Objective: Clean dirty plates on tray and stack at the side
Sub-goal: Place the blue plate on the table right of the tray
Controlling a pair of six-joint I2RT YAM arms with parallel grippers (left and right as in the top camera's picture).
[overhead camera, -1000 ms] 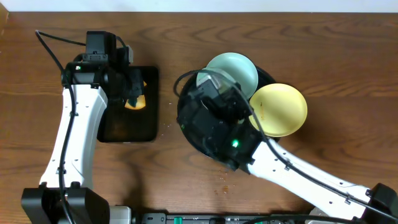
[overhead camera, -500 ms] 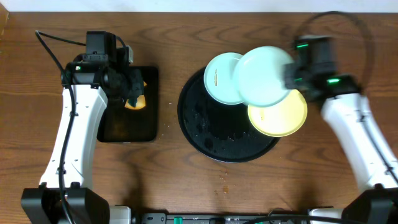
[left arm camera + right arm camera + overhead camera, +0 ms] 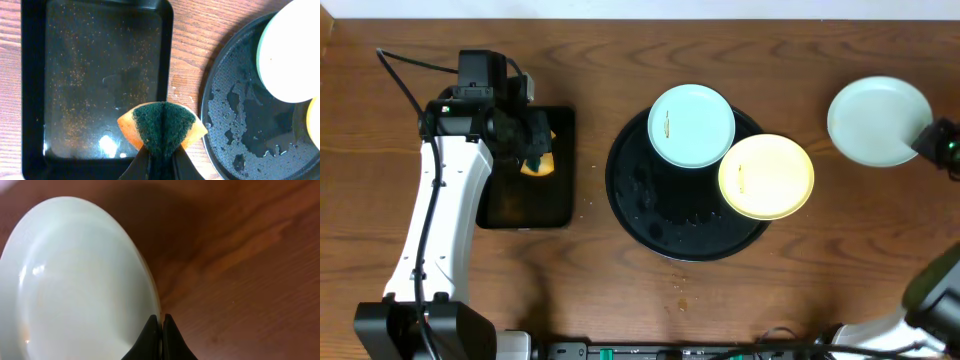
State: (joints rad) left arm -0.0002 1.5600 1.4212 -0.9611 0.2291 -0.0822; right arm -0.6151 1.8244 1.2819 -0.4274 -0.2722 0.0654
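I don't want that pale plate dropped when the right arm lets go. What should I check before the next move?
1. Grip: right gripper shut on pale plate rim: ok.
2. Clearance: pale plate off the round tray: ok.
3. Support: pale plate resting on the table: cannot tell.
4. Tool: left gripper shut on sponge: ok.
5. Remaining: blue plate, yellow plate smeared: not ok.

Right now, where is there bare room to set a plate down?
Bare wood: right of the pale yellow round plastic plate, nearer than the whitish plate the right gripper holds. The round glossy black tray's near left part is bare but wet; its far right side is crowded.
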